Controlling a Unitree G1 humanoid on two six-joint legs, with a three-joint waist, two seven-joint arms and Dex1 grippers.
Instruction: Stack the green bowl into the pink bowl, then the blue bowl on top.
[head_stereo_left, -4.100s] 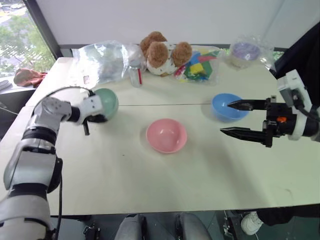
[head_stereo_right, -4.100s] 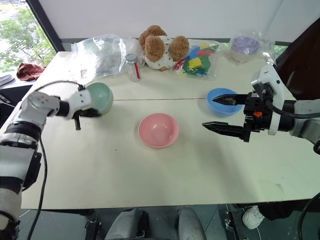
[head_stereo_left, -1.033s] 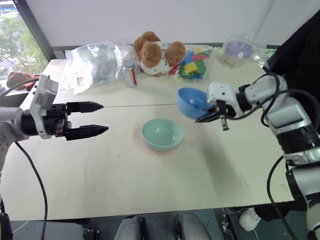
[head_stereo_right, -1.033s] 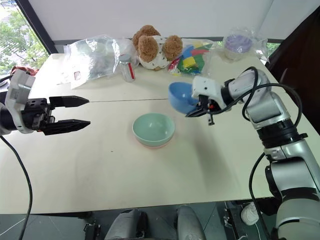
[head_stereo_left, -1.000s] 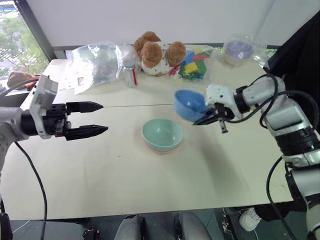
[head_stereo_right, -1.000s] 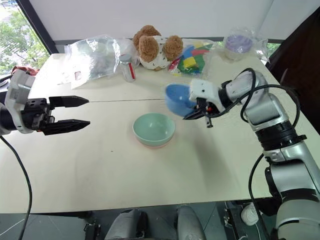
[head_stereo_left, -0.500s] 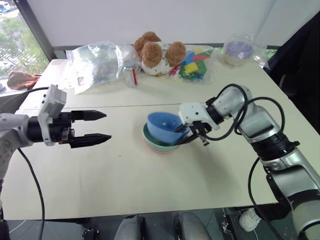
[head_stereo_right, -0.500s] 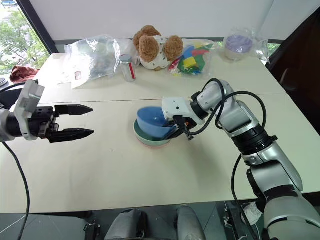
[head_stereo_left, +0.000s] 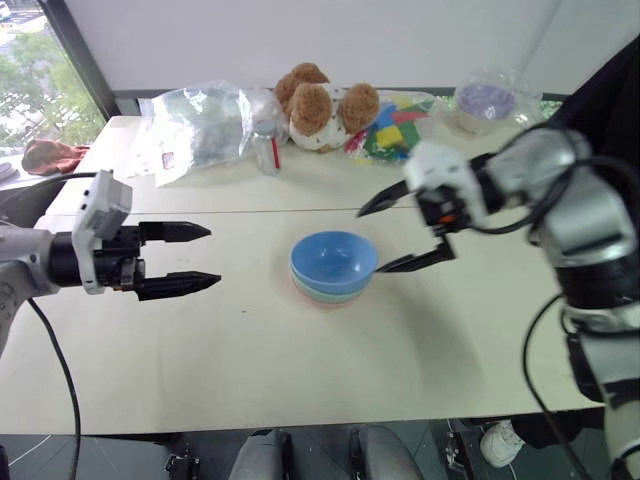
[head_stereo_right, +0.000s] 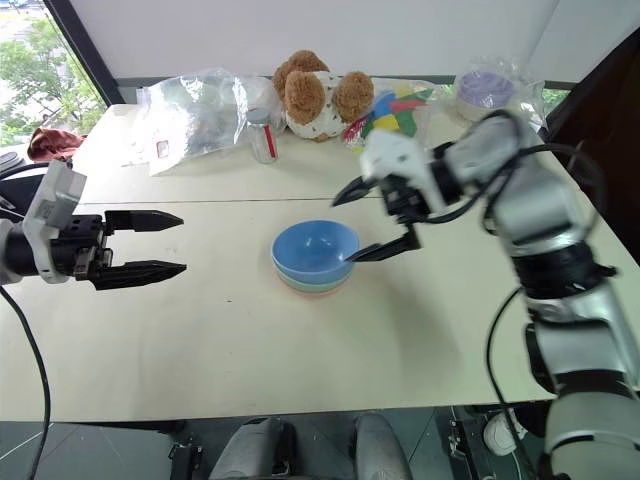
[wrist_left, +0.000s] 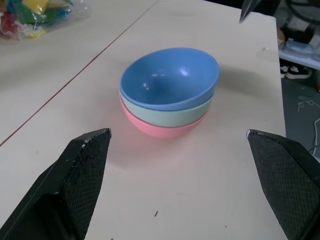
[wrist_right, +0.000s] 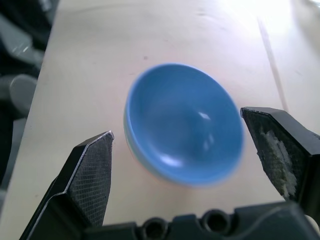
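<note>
On the counter (head_stereo_left: 250, 350) the three bowls sit nested at the middle — the pink bowl (wrist_left: 160, 129) at the bottom, the green bowl (wrist_left: 172, 116) in it, the blue bowl (head_stereo_left: 333, 260) on top. The left gripper (head_stereo_left: 195, 258) hangs well to their left, fingers spread wide, empty. The right gripper (head_stereo_left: 395, 237) hovers just beside the stack on its right, also spread wide and holding nothing. Farther back lie a clear bag (head_stereo_left: 195, 125), a teddy bear (head_stereo_left: 320, 105) and a bag of coloured blocks (head_stereo_left: 395, 130).
</note>
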